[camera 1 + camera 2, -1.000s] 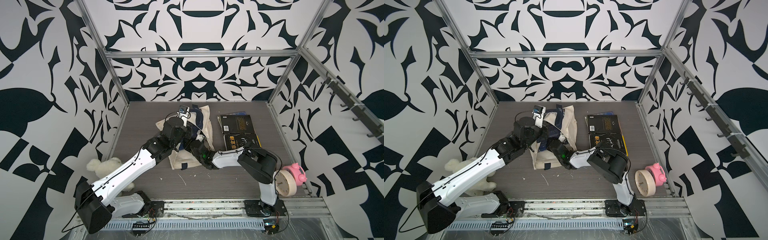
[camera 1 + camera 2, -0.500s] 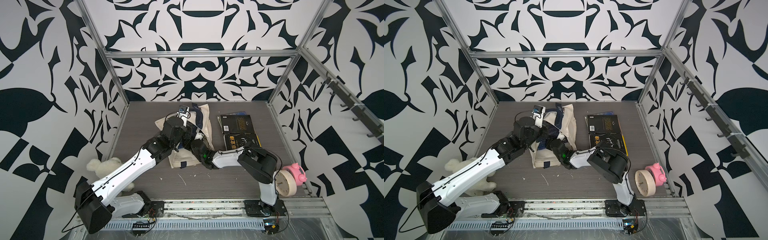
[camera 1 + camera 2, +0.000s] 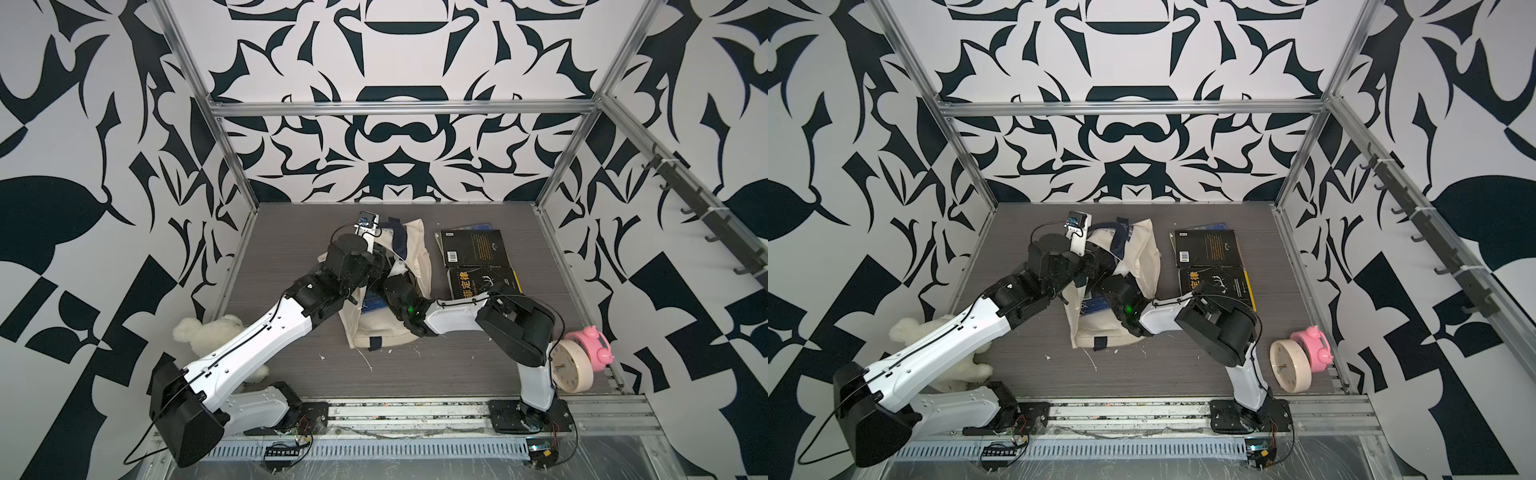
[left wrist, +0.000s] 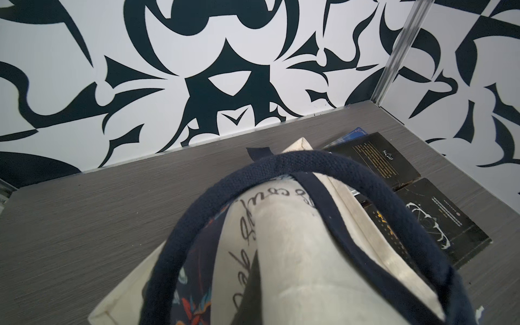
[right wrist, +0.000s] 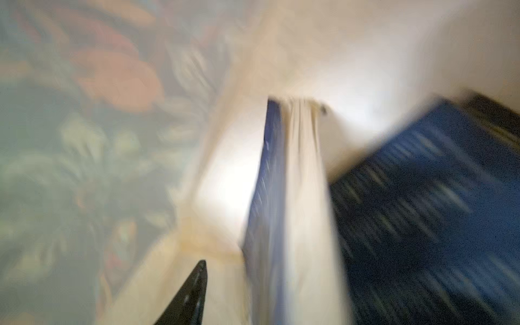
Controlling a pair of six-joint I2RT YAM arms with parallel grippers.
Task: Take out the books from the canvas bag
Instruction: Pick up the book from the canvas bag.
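Observation:
The cream canvas bag (image 3: 415, 249) lies mid-table, its mouth toward the front. My left gripper (image 3: 385, 266) is shut on the bag's upper cloth and holds it raised. In the left wrist view, printed fabric (image 4: 289, 253) and a navy strap (image 4: 281, 161) drape over one dark finger (image 4: 251, 284). My right gripper (image 3: 388, 293) reaches into the bag mouth. Its wrist view is blurred and shows one finger (image 5: 194, 292) apart from an upright blue book (image 5: 267, 197), with another blue book (image 5: 422, 211) beside it. Two black books (image 3: 473, 248) (image 3: 482, 282) lie on the table right of the bag.
A white plush bear (image 3: 208, 332) sits by the left arm at the front left. A cream clock (image 3: 571, 365) and a pink alarm clock (image 3: 592, 343) stand at the front right. A hook rail (image 3: 706, 216) runs along the right wall. Metal frame posts bound the table.
My right gripper has shifted slightly inside the bag mouth and its wrist view is smeared by motion. The left arm still holds the bag cloth in the same place.

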